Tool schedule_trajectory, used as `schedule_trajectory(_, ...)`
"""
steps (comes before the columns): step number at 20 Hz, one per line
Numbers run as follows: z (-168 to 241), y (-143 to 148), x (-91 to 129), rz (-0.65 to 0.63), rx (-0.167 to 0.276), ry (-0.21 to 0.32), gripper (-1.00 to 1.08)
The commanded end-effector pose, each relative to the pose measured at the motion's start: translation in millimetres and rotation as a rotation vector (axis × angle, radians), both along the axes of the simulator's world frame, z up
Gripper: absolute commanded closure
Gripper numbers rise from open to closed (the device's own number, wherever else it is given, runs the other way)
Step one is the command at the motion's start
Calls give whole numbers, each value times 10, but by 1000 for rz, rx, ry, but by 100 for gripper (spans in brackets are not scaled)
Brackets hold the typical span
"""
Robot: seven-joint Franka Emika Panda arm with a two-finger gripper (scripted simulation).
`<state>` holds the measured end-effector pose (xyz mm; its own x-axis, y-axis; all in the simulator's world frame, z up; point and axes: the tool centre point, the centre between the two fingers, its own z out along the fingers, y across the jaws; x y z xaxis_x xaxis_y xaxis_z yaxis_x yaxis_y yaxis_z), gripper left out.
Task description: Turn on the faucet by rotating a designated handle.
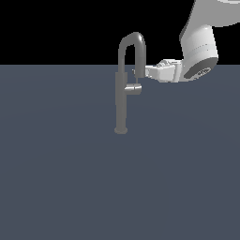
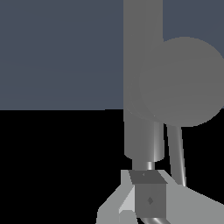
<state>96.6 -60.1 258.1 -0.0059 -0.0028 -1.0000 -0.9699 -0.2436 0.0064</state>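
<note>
Nearest your wrist camera is the hand [image 2: 151,205]: you see one pale finger [image 2: 124,199] and a darker grey block beside it, pressed close against a slim shiny tube that runs away from the lens. How far the hand is open you cannot tell from either view, nor whether it has hold of anything.

Just past the hand in the wrist view, the faucet [image 2: 142,74] rises just right of centre as a broad grey column, with a large round grey face [image 2: 186,81] overlapping it on one side.

In the exterior view, the faucet [image 1: 122,101] stands upright on the blue-grey counter [image 1: 61,178], its small round base touching the surface. The handle [image 1: 132,89] sticks out sideways from the column toward the exterior view's right, about halfway up the faucet. The gooseneck arches over above it and its tip comes down just above the handle.

The hand [image 1: 140,71] reaches in level from the exterior view's right, its tips at the downturned spout, just above the handle. Behind it the white arm [image 1: 200,49] rises away from the faucet toward the upper right corner.
</note>
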Motion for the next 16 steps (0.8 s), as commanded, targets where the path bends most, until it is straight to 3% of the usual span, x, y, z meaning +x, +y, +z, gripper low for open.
schedule_trajectory(1, -1, -13, -39, 2, 0, 1, 108)
schedule_trajectory(16, 9, -82, -320, 5, 1, 0, 108)
